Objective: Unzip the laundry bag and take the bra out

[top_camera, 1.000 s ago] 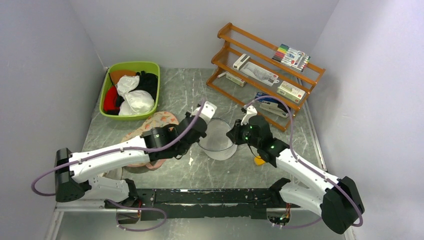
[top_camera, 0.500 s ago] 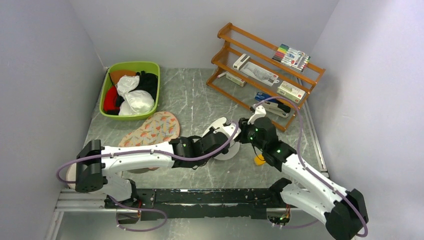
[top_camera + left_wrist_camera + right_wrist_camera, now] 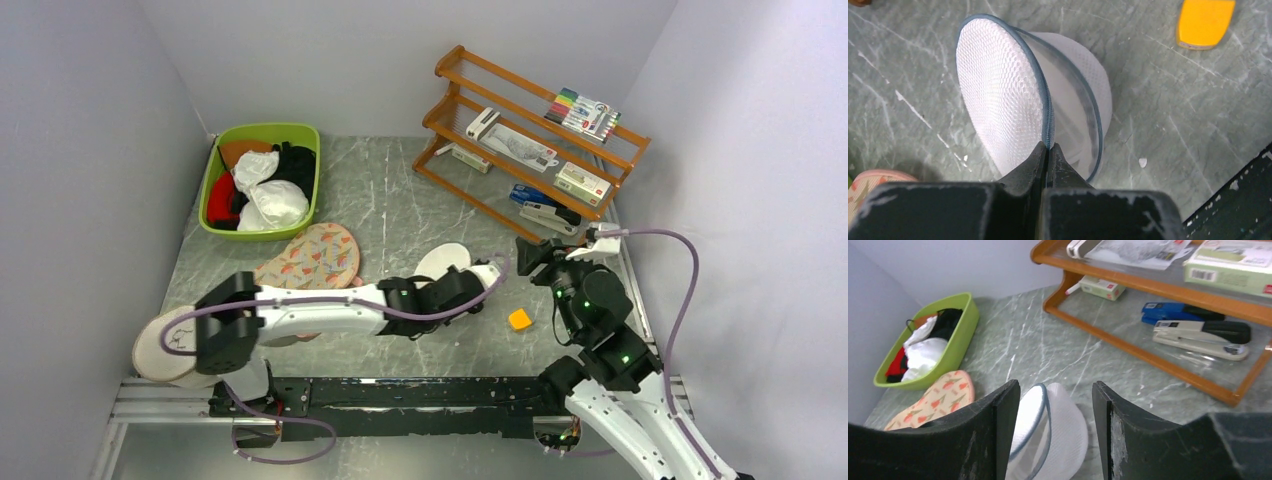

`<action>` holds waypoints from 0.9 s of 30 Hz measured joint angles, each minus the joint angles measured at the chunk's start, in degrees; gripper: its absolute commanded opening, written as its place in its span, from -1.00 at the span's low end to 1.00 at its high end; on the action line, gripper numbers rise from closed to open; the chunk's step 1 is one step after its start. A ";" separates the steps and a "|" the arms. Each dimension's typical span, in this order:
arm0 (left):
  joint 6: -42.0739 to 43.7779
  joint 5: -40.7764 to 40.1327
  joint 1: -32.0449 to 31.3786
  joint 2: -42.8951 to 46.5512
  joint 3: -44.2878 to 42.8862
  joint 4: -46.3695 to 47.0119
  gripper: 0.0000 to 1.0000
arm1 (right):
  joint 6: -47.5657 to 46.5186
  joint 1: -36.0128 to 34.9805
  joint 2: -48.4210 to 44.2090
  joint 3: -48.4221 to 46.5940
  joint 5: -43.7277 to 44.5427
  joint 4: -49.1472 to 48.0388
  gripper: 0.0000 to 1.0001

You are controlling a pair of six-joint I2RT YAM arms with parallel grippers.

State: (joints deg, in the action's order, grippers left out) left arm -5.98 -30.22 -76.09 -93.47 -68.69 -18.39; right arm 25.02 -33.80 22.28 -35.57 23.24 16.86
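Note:
The laundry bag (image 3: 440, 262) is a white mesh pod with a blue-grey zipper rim, lying on the table at the middle. In the left wrist view its two halves (image 3: 998, 95) stand apart, and only white mesh shows inside. My left gripper (image 3: 1047, 146) is shut on the zipper rim; in the top view it (image 3: 462, 282) is at the bag's near right edge. My right gripper (image 3: 1055, 385) is open and empty, to the right of the bag (image 3: 1053, 430) and apart from it; it also shows in the top view (image 3: 528, 256). The bra is not visible in the bag.
A green basket (image 3: 212, 228) at the back left holds white, red and black cloths (image 3: 295, 165). A floral pad (image 3: 310, 255) lies left of the bag. A small orange object (image 3: 519, 319) lies on the table near the right arm. A wooden shelf (image 3: 530, 150) with stationery stands at the back right.
My right gripper has let go of the bag and drawn back to the right. My left arm has stretched out to the right, still holding the bag's rim low over the table.

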 measured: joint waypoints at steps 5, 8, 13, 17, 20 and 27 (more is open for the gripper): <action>-0.26 0.31 -0.11 -10.01 -7.50 -1.55 -0.80 | -1.75 0.00 -1.62 -0.81 3.63 2.62 0.06; -0.24 0.31 -0.13 -13.81 -8.74 -1.57 -0.78 | -2.16 0.00 -2.38 -0.79 3.82 3.67 0.06; -0.61 0.50 -0.13 -18.01 -8.74 -1.68 -0.77 | -2.69 0.00 -3.10 -0.76 4.48 4.61 0.05; -1.57 0.96 -0.11 -19.58 -8.68 -1.01 -0.75 | -2.99 0.00 -4.35 -0.57 5.09 5.05 0.04; -2.05 1.14 -0.11 -20.59 -8.52 -0.24 -0.74 | -3.02 0.00 -5.40 -0.52 5.62 5.25 0.04; -3.04 1.14 -0.11 -21.68 -8.33 -0.07 0.00 | -3.06 0.00 -6.71 -1.03 6.86 6.73 0.03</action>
State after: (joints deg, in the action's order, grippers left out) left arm -9.02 -29.08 -76.20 -115.15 -77.01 -18.46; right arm 21.96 -33.80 15.57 -36.60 30.11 23.59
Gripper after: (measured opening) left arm 0.310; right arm 0.517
